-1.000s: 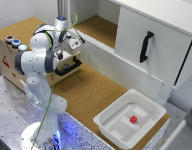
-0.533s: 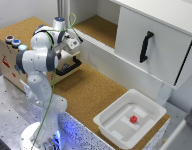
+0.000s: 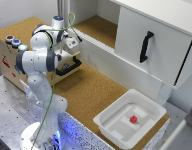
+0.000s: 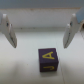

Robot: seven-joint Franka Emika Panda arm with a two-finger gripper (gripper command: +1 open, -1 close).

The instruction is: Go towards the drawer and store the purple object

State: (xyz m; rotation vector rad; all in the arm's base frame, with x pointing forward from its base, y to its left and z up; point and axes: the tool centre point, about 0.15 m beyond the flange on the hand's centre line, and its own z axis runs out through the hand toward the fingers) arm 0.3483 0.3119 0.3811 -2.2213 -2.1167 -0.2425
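Observation:
The purple object (image 4: 48,59) is a small dark purple block with a yellow letter A on top. In the wrist view it lies on a pale flat surface, and my gripper (image 4: 40,44) stands open above it, one finger (image 4: 7,29) on each side and neither touching it. In the exterior view my gripper (image 3: 71,43) hangs over the pulled-out tan drawer (image 3: 60,71) with its black bar handle (image 3: 69,66), at the exterior view's left. The block shows there only in part.
The drawer belongs to a wooden box with round coloured buttons (image 3: 14,41) on top. A large white cabinet with a vertical black handle (image 3: 146,46) fills the exterior view's right. A white tray (image 3: 121,126) at the front holds a red cube (image 3: 133,119). The table is cork.

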